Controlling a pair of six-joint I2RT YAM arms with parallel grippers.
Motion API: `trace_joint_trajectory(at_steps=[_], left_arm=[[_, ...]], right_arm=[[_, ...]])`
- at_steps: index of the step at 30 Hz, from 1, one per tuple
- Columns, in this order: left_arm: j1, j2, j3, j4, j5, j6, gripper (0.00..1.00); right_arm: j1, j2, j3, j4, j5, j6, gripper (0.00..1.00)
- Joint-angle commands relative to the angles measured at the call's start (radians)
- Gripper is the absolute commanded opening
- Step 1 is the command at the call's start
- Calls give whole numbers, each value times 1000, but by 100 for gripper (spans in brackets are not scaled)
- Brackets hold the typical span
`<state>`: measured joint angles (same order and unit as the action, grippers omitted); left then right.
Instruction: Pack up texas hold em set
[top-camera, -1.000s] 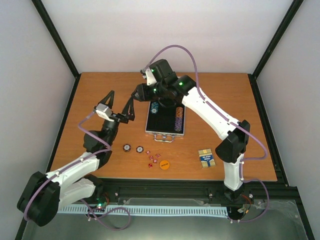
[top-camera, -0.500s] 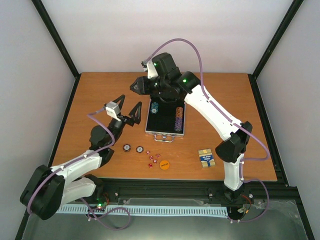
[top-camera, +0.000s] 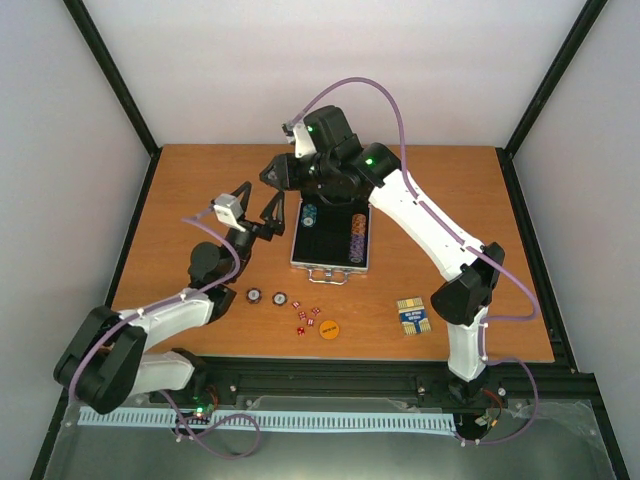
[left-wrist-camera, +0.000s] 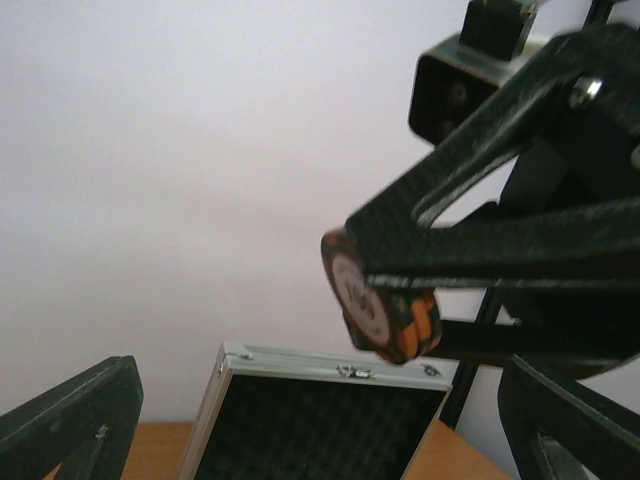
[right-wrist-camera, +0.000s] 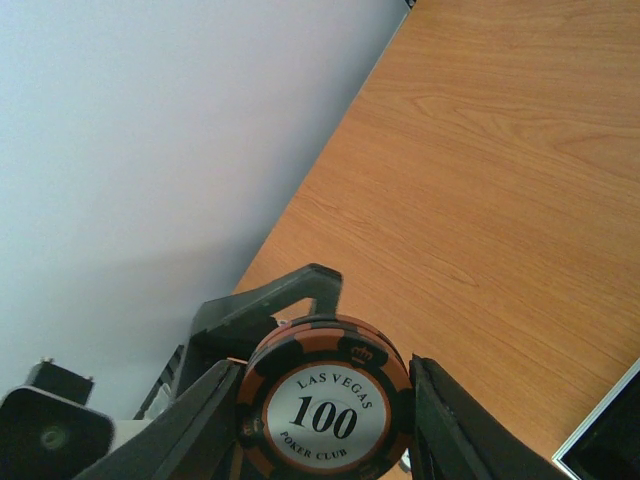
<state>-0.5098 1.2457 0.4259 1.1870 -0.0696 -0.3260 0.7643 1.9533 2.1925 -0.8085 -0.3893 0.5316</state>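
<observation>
— What's in the right gripper (right-wrist-camera: 325, 365)?

— A short stack of orange-and-black poker chips (right-wrist-camera: 325, 412), pinched between its fingers. On my wrist feed the top one reads "Las Vegas 100 Poker Club". It's held in the air, off the 11 o'clock corner of the case (top-camera: 328, 245).

— And the left gripper (top-camera: 262, 193)?

— Fingers spread wide, nothing between them. I see it at about 7 o'clock of the right one and 9 o'clock of the case, tilted up toward the stack.

— The case itself?

— Open near the middle of the table (top-camera: 450, 200), black lining showing, handle (top-camera: 332, 273) on its 6 o'clock edge. Some blue chips (top-camera: 310, 215) sit in its 11 o'clock corner, and a striped row (top-camera: 357, 237) runs along the 3 o'clock side.

— What's loose on the wood?

— I count two chips (top-camera: 255, 295) at 7 o'clock of the case. The red dice (top-camera: 307, 318) and the orange disc (top-camera: 329, 327) are at 6, and the card deck (top-camera: 411, 316) at 4.
</observation>
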Motion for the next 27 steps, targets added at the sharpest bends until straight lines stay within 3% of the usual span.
trace_joint_trajectory(at_steps=[1,6,17,27], left_arm=[[2,-66,37,11,5,-32,100],[2,-102,24,-9,9,-48,99],[2,18,59,96,29,-120,95],[2,21,103,98,16,-106,94]], right_arm=[[-6,7,15,0,-11,-13,13],[-6,11,12,7,-21,-8,13],[-7,7,12,3,-24,-7,13],[-6,6,15,-5,-28,-14,13]])
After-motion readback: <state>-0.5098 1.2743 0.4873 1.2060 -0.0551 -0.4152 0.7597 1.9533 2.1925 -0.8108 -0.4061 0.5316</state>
